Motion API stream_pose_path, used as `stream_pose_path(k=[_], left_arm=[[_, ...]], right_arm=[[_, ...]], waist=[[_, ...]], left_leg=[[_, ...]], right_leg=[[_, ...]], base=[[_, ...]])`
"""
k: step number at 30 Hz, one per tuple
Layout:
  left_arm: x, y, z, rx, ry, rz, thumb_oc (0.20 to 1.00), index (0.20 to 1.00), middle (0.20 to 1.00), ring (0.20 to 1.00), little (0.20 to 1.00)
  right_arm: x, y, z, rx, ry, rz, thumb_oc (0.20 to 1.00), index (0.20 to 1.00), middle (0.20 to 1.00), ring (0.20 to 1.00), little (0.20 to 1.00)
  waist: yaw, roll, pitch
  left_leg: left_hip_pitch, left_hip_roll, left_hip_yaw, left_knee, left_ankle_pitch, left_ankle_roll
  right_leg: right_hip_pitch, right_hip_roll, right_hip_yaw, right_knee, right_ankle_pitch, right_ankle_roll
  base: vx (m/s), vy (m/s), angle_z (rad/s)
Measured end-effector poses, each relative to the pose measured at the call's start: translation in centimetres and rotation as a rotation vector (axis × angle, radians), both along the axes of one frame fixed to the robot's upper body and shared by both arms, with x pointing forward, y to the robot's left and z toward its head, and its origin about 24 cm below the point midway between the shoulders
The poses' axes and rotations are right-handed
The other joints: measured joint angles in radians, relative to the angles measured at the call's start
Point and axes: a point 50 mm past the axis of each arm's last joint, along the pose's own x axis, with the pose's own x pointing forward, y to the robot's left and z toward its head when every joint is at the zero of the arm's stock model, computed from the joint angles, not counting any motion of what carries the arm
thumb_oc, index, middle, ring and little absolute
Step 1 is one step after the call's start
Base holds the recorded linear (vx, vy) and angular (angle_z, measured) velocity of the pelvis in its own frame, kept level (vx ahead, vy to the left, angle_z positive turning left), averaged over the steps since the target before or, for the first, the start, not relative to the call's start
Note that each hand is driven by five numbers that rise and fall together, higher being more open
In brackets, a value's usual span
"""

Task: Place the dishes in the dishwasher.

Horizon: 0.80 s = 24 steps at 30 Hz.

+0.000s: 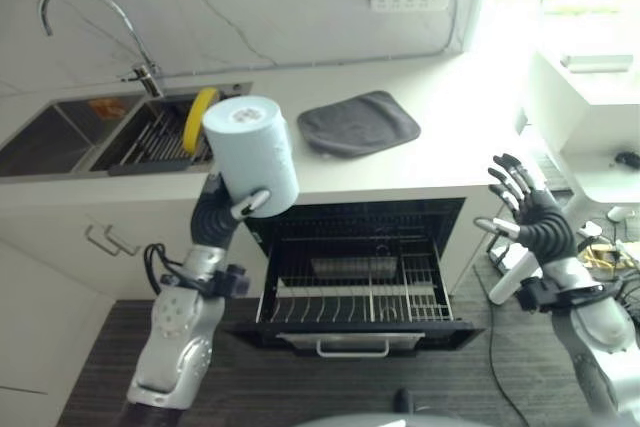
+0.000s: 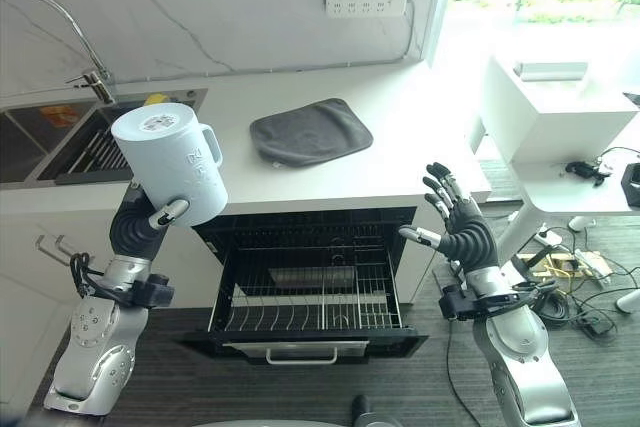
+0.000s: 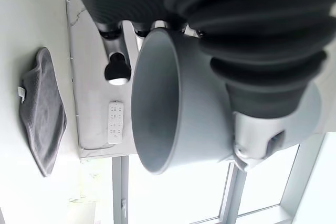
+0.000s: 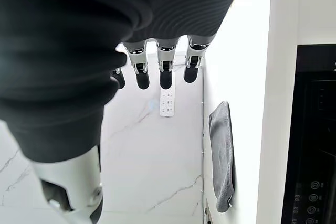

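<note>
Sink (image 1: 60, 142): at far left, set into the worktop (image 2: 400, 137); yellow dish (image 1: 198, 119) stands on edge in its rack
Left hand (image 1: 222, 209): raised in front of the worktop edge, fingers curled round a pale blue mug (image 2: 170, 165), grasping it
Mug: held base-up and tilted, handle on the side toward the cloth, above the dishwasher's left corner
Grey cloth (image 2: 310, 131): lying flat on the worktop, right of the sink
Dishwasher (image 2: 310, 292): below the worktop, wire rack pulled out
Right hand (image 2: 462, 232): lifted right of the dishwasher, fingers spread straight, holding nothing
</note>
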Motion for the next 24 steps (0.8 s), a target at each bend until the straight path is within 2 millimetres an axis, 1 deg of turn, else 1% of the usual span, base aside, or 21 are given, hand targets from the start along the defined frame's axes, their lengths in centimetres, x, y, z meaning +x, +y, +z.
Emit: stream_pose_path(k=[1,2,3,4,5,6,7,8,9,10,11,12,13,14,15,16,18,19,21,22,24], left_arm=[[0.0,-0.1,-0.1,0.002,0.002,0.003,0.2,0.2,0.2,0.2,0.2],[0.0,-0.2,-0.2,0.001,0.006,0.003,0.2,0.2,0.2,0.2,0.2],[0.1,-0.6,-0.2,0.019,0.002,0.0,0.2,0.2,0.2,0.2,0.2],[0.3,-1.0,-0.1,0.023,-0.006,-0.016,0.2,0.2,0.2,0.2,0.2],[0.8,-1.4,-0.1,0.03,-0.011,-0.023,0.2,0.2,0.2,0.2,0.2],[1.5,-1.7,-0.3,0.045,-0.009,-0.017,0.2,0.2,0.2,0.2,0.2],[2.3,-2.0,-0.7,0.058,0.008,0.022,0.2,0.2,0.2,0.2,0.2],[2.7,-1.8,-0.8,0.057,0.016,0.066,0.2,0.2,0.2,0.2,0.2],[2.6,-1.7,-0.8,0.042,0.015,0.09,0.2,0.2,0.2,0.2,0.2],[2.8,-2.0,-0.7,0.041,0.004,0.136,0.2,0.2,0.2,0.2,0.2],[3.0,-2.2,-0.5,0.053,-0.012,0.164,0.2,0.2,0.2,0.2,0.2],[3.1,-2.2,-0.3,0.08,-0.028,0.205,0.2,0.2,0.2,0.2,0.2],[3.3,-2.4,0.0,0.106,-0.039,0.238,0.2,0.2,0.2,0.2,0.2],[3.6,-2.6,0.4,0.15,-0.068,0.271,0.2,0.2,0.2,0.2,0.2],[3.9,-2.6,0.7,0.188,-0.094,0.31,0.2,0.2,0.2,0.2,0.2],[4.6,-2.8,0.9,0.214,-0.114,0.359,0.2,0.2,0.2,0.2,0.2],[5.1,-3.2,1.4,0.248,-0.162,0.421,0.2,0.2,0.2,0.2,0.2],[5.4,-3.6,1.6,0.275,-0.193,0.454,0.2,0.2,0.2,0.2,0.2],[5.8,-4.8,2.3,0.293,-0.266,0.507,0.2,0.2,0.2,0.2,0.2],[6.1,-5.1,2.4,0.298,-0.278,0.519,0.2,0.2,0.2,0.2,0.2],[6.9,-5.7,2.1,0.3,-0.277,0.586,0.2,0.2,0.2,0.2,0.2]], right_arm=[[0.2,0.2,0.0,-0.001,0.007,0.026,1.0,1.0,1.0,1.0,1.0],[0.2,0.3,0.1,-0.004,0.011,0.034,1.0,1.0,1.0,1.0,1.0],[0.4,0.4,0.3,-0.012,0.01,0.05,1.0,1.0,1.0,1.0,1.0],[0.7,0.6,0.5,-0.016,0.004,0.063,1.0,1.0,1.0,1.0,1.0],[1.2,1.0,0.6,-0.019,0.002,0.082,1.0,1.0,1.0,1.0,1.0],[1.6,1.2,0.6,-0.026,0.005,0.101,1.0,1.0,1.0,1.0,1.0],[2.1,1.5,0.7,-0.047,0.009,0.126,1.0,1.0,1.0,1.0,1.0],[2.2,1.7,1.3,-0.048,-0.004,0.149,1.0,1.0,1.0,1.0,1.0],[2.2,1.4,1.6,-0.043,-0.014,0.151,1.0,1.0,1.0,1.0,1.0],[2.2,1.2,1.9,-0.042,-0.016,0.145,1.0,1.0,1.0,1.0,1.0],[2.2,1.3,1.6,-0.007,-0.006,0.141,1.0,1.0,1.0,1.0,1.0],[2.3,2.0,1.2,0.022,0.013,0.161,1.0,1.0,1.0,1.0,1.0],[2.5,2.8,1.1,0.044,0.025,0.183,1.0,1.0,1.0,1.0,1.0],[2.8,3.6,1.2,0.053,0.022,0.21,1.0,1.0,1.0,1.0,1.0],[3.3,4.6,1.6,0.078,-0.002,0.232,1.0,1.0,1.0,1.0,1.0],[3.8,5.4,2.3,0.111,-0.035,0.238,1.0,1.0,1.0,1.0,1.0],[4.5,6.3,3.0,0.168,-0.061,0.251,1.0,1.0,1.0,1.0,1.0],[5.1,6.9,3.2,0.193,-0.063,0.249,1.0,1.0,1.0,1.0,1.0],[5.7,7.8,3.9,0.228,-0.076,0.254,1.0,1.0,1.0,1.0,1.0],[5.7,8.1,3.9,0.235,-0.075,0.252,1.0,1.0,1.0,1.0,1.0],[6.6,9.3,4.1,0.268,-0.06,0.262,1.0,1.0,1.0,1.0,1.0]], waist=[[0.008,-0.025,0.018],[0.008,-0.045,0.031],[0.002,-0.042,0.032],[0.0,-0.046,0.034],[-0.002,-0.049,0.036],[-0.006,-0.05,0.038],[-0.004,-0.049,0.037],[-0.007,-0.039,0.036],[-0.015,-0.021,0.037],[-0.027,0.012,0.033],[-0.034,0.013,0.033],[-0.026,-0.015,0.037],[-0.023,-0.037,0.036],[-0.014,-0.054,0.033],[-0.008,-0.062,0.03],[-0.004,-0.062,0.03],[0.001,-0.063,0.03],[0.001,-0.064,0.029],[0.001,-0.063,0.028],[0.001,-0.062,0.027],[-0.003,-0.063,0.015]], left_leg=[[-0.051,-0.015,-0.023,0.104,0.013,-0.009],[-0.07,-0.019,-0.034,0.129,0.022,-0.018],[-0.066,-0.01,-0.013,0.085,0.016,-0.017],[-0.069,-0.002,0.012,0.031,0.017,-0.018],[-0.072,0.016,0.054,-0.012,0.018,-0.02],[-0.069,0.033,0.075,-0.029,0.022,-0.023],[-0.061,0.031,0.044,-0.031,0.023,-0.025],[-0.05,0.025,0.02,-0.025,0.024,-0.023],[-0.047,0.027,0.019,-0.024,0.027,-0.018],[-0.045,0.029,0.022,-0.024,0.042,-0.002],[-0.03,0.024,0.026,-0.044,0.045,-0.018],[-0.03,0.004,0.028,-0.044,0.045,-0.01],[-0.029,-0.013,0.026,-0.044,0.041,-0.003],[-0.027,-0.029,0.027,-0.044,0.036,0.004],[-0.02,-0.043,0.028,-0.044,0.032,0.011],[-0.009,-0.054,0.029,-0.044,0.027,0.018],[0.004,-0.063,0.029,-0.044,0.023,0.024],[0.013,-0.065,0.029,-0.044,0.021,0.026],[0.021,-0.064,0.03,-0.044,0.02,0.027],[0.022,-0.063,0.03,-0.044,0.02,0.027],[0.026,-0.058,0.035,-0.044,0.02,0.028]], right_leg=[[-0.002,-0.023,0.004,0.01,-0.008,-0.018],[0.004,-0.036,0.004,0.009,-0.007,-0.02],[0.016,-0.045,-0.008,-0.004,-0.005,-0.03],[0.014,-0.055,-0.012,-0.012,-0.005,-0.031],[0.016,-0.061,-0.024,-0.013,-0.003,-0.028],[0.019,-0.064,-0.033,-0.015,-0.003,-0.028],[0.024,-0.068,-0.033,-0.023,0.001,-0.021],[0.035,-0.067,-0.03,-0.027,0.006,-0.014],[0.035,-0.057,-0.032,-0.027,0.009,-0.005],[0.033,-0.04,-0.05,-0.026,0.019,0.02],[0.035,-0.047,-0.055,-0.024,0.017,0.031],[0.028,-0.069,-0.052,-0.015,0.014,0.045],[0.03,-0.086,-0.053,-0.013,0.017,0.051],[0.032,-0.103,-0.053,-0.011,0.019,0.061],[0.036,-0.114,-0.05,-0.011,0.02,0.069],[0.049,-0.125,-0.051,-0.012,0.018,0.078],[0.064,-0.135,-0.051,-0.016,0.019,0.083],[0.074,-0.135,-0.051,-0.018,0.019,0.086],[0.085,-0.133,-0.049,-0.026,0.021,0.089],[0.086,-0.13,-0.049,-0.026,0.022,0.088],[0.085,-0.125,-0.041,-0.026,0.024,0.085]], base=[[-0.02,0.043,-0.03],[-0.03,0.099,0.07],[-0.04,0.128,0.18],[-0.07,0.197,0.25],[-0.06,0.186,0.23],[-0.06,0.177,0.16],[-0.05,0.14,0.04],[-0.04,0.133,-0.04],[-0.03,0.136,0.07],[-0.02,0.118,0.27],[-0.02,0.106,0.23],[-0.02,0.108,0.19],[-0.01,0.09,0.07],[-0.01,0.09,0.07],[-0.02,0.09,0.05],[-0.01,0.074,0.01],[-0.01,0.059,0.01],[-0.02,0.044,0.0],[-0.01,0.038,-0.03],[0.01,0.03,-0.07],[0.03,0.024,-0.11]])
